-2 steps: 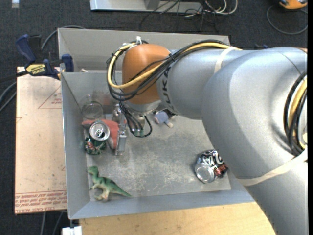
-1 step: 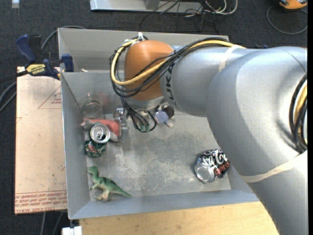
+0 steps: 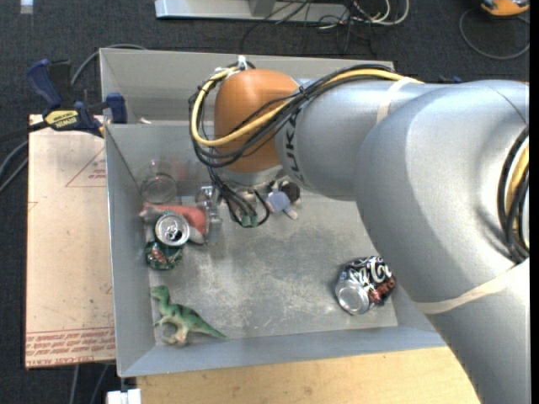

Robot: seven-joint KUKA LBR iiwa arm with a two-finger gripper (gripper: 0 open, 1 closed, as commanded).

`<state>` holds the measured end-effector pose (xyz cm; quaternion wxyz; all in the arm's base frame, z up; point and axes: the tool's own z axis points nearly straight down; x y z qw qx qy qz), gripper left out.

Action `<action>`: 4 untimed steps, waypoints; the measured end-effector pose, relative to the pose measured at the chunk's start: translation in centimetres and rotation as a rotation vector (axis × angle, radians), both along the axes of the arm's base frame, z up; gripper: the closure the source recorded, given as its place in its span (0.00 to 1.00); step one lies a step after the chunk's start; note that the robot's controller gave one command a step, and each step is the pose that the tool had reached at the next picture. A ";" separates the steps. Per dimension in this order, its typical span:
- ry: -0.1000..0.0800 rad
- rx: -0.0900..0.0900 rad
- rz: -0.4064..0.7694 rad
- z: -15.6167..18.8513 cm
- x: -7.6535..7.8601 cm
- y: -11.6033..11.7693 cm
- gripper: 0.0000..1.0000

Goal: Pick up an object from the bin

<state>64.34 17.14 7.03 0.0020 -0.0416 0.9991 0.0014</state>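
My gripper (image 3: 209, 204) hangs under the arm's orange cover in the left half of the bin. Just left of it and touching or nearly touching lies a pink-red object (image 3: 192, 218). Against that object leans a green drink can (image 3: 168, 238) with its silver top facing up. A clear plastic cup (image 3: 158, 183) stands behind them near the left wall. I see nothing held in the gripper.
A green toy dinosaur (image 3: 178, 316) lies in the front left corner. A crushed black-and-white cola can (image 3: 364, 284) lies at the front right. The thick grey arm covers the bin's right and back parts. Bare floor stretches between the dinosaur and the crushed can.
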 end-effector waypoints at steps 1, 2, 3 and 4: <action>-0.006 0.001 0.008 5.2 -0.4 -1.4 1.00; 0.002 0.000 0.010 5.4 -0.6 -1.4 1.00; -0.010 0.001 0.274 0.0 -5.9 -0.9 1.00; -0.010 0.001 0.275 0.0 -5.9 -0.9 1.00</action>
